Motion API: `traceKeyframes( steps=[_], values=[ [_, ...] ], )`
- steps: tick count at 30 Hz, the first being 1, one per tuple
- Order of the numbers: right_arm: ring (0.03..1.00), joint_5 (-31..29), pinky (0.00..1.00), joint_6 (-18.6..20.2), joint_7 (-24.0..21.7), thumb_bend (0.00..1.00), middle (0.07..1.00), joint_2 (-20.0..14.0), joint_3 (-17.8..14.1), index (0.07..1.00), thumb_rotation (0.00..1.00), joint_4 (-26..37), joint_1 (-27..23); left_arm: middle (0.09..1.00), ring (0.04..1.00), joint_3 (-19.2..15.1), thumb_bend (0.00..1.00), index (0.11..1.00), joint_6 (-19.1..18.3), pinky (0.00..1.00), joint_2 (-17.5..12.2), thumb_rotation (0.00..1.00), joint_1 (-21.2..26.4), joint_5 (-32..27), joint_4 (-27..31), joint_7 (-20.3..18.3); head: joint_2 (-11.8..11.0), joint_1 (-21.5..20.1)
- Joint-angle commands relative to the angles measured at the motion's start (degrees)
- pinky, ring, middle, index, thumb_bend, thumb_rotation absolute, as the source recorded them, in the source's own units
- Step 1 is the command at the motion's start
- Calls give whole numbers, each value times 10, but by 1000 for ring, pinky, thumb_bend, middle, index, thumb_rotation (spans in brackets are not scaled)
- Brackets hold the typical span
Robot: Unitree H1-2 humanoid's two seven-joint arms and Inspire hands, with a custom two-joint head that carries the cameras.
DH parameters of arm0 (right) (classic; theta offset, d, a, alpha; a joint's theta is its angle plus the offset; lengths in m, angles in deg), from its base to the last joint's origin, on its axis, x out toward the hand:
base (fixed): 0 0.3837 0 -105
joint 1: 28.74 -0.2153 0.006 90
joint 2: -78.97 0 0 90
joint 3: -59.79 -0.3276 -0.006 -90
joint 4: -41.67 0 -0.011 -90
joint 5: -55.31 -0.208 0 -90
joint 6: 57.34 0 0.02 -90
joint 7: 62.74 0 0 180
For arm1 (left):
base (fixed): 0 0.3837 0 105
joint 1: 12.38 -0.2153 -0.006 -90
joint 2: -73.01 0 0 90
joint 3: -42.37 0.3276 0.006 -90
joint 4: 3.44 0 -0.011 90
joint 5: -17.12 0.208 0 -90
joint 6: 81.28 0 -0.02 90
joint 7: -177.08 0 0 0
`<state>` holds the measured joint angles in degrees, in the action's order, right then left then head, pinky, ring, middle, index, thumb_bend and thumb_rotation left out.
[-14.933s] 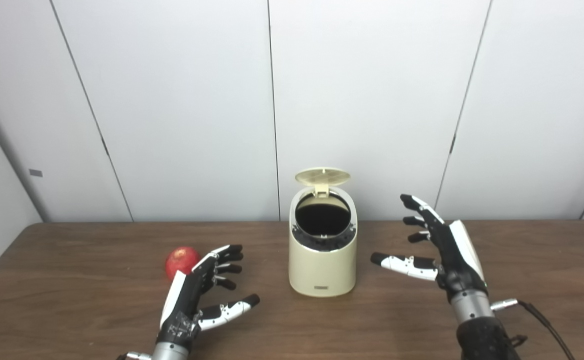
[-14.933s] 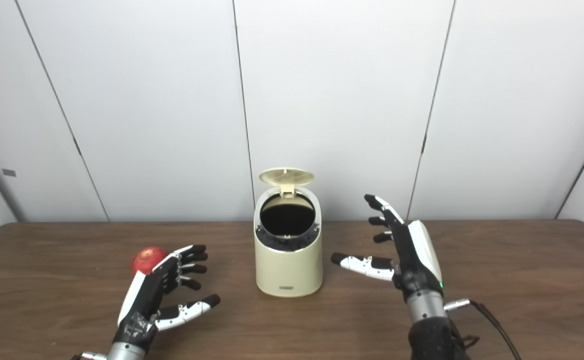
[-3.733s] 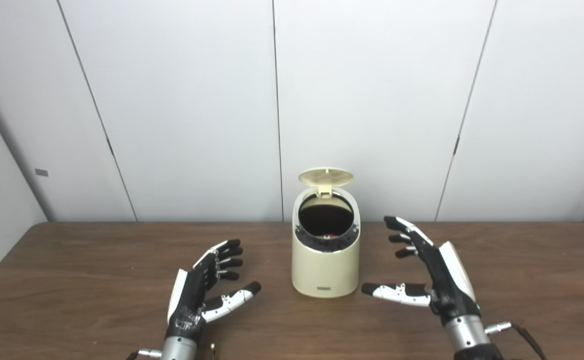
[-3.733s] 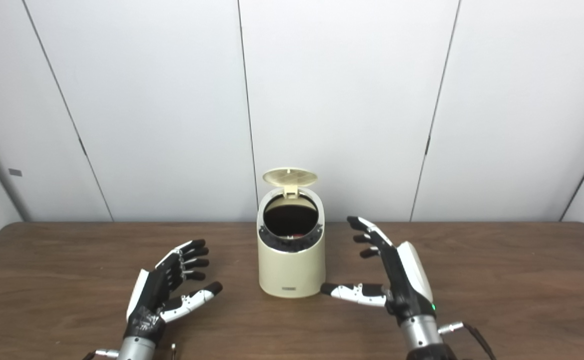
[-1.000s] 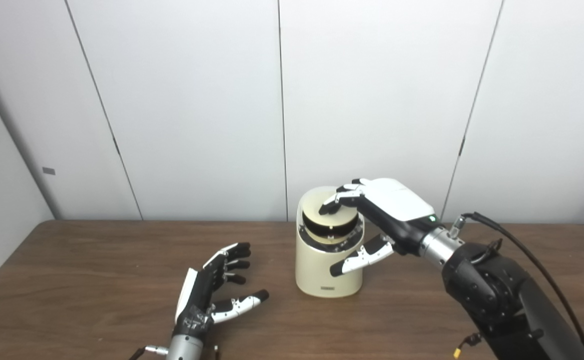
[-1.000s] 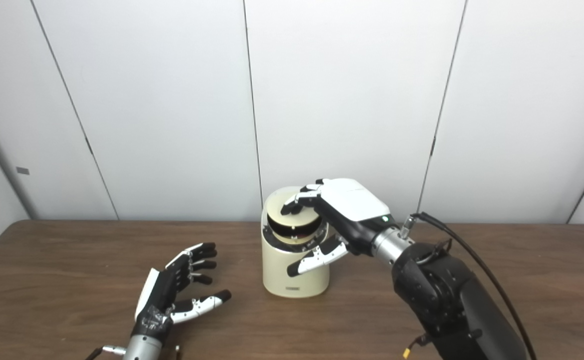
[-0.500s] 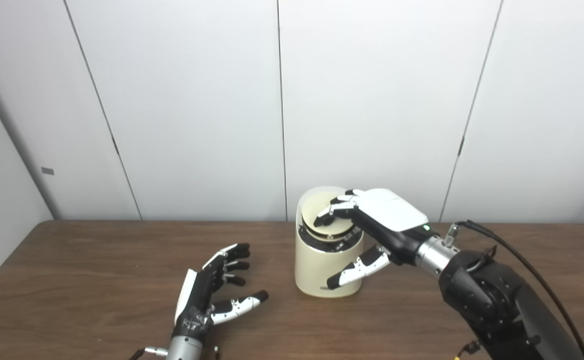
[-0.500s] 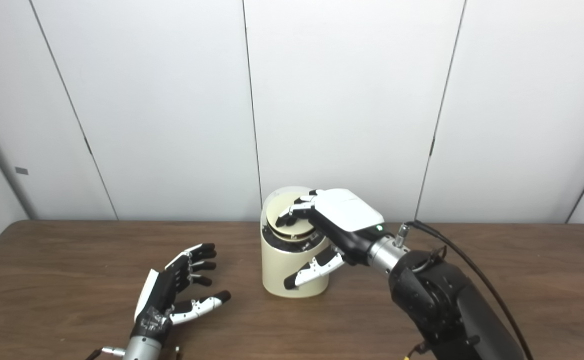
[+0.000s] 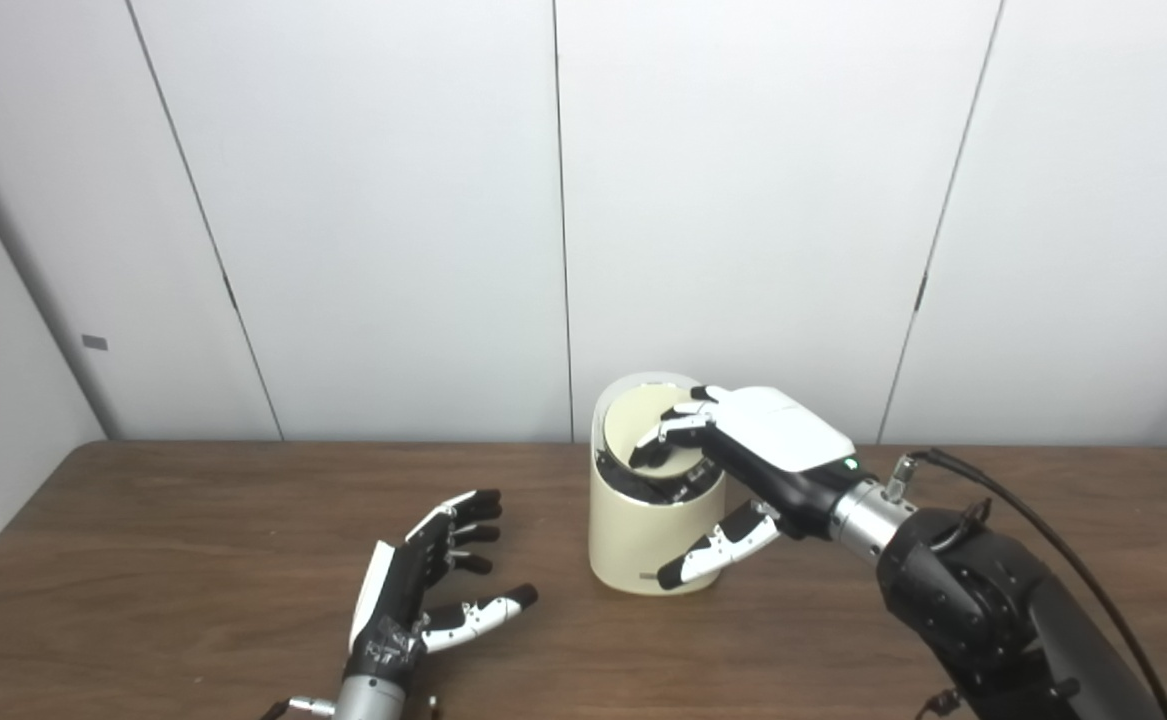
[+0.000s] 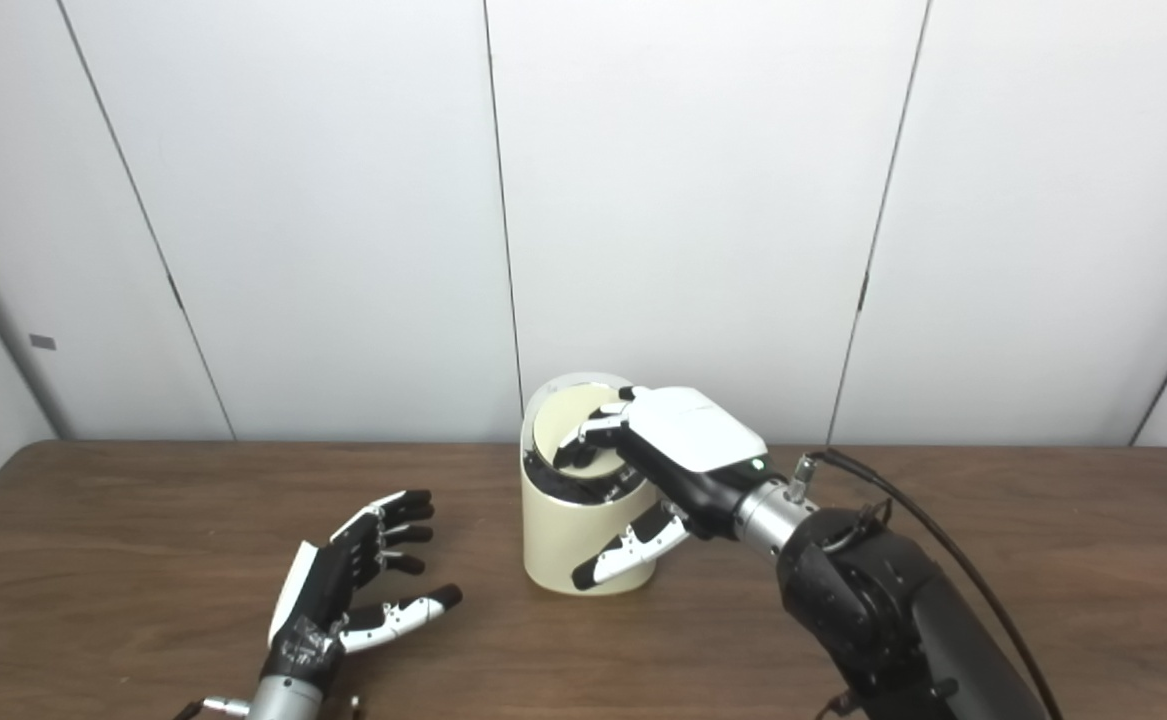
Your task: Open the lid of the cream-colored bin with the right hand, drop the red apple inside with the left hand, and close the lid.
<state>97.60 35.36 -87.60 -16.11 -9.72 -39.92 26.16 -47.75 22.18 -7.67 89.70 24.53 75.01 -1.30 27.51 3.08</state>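
While our left hand (image 9: 421, 598) lies idle on the brown surface (image 9: 143, 560), fingers spread and holding nothing, exactly where it sat a second ago, the action is all over on the other side. There's no apple out on the wood any more; fifteen seconds back it sat beside that left hand, and a few seconds ago we caught a glint of red down in the open mouth, so we judge the red apple is inside the bin, hidden from us now. Moving to the middle, the cream-colored bin (image 9: 643, 545) stands upright, and its lid (image 10: 571, 432) has swung from standing straight up to lying nearly flat in the rim, with just a dark sliver showing at the front edge. Over it, our right hand (image 10: 678, 450) has come down with it, fingertips (image 9: 648, 447) pressing on the lid, thumb hanging free beside the bin's wall, gripping nothing. That leaves, by our reckoning, only a last push to seat the lid.
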Motion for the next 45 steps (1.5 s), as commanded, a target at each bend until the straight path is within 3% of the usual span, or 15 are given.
traceKeyframes(
  steps=[1, 21, 31, 45],
  values=[
    [871, 11, 976, 1, -1, 719, 701, -9, -5, 710, 434, 8, -11, 789, 738, 0, 710, 800, 5, 613, -1, 0, -15, -4, -2, -1, 1, 0],
    [869, 8, 944, 17, -4, 731, 712, -2, -1, 715, 392, 1, 28, 790, 743, -1, 709, 804, -1, 623, -5, 0, -20, -8, 10, -3, 11, 2],
    [866, 4, 927, 7, 11, 724, 711, -2, 6, 713, 420, -8, 34, 796, 745, 1, 715, 797, -8, 618, -6, 3, -20, -3, 13, -2, 11, 2],
    [884, 8, 954, 19, -13, 714, 722, -10, 21, 727, 483, -11, 27, 793, 743, 2, 710, 801, -8, 619, -4, 2, -15, -3, 9, 0, 10, 5]
  ],
)
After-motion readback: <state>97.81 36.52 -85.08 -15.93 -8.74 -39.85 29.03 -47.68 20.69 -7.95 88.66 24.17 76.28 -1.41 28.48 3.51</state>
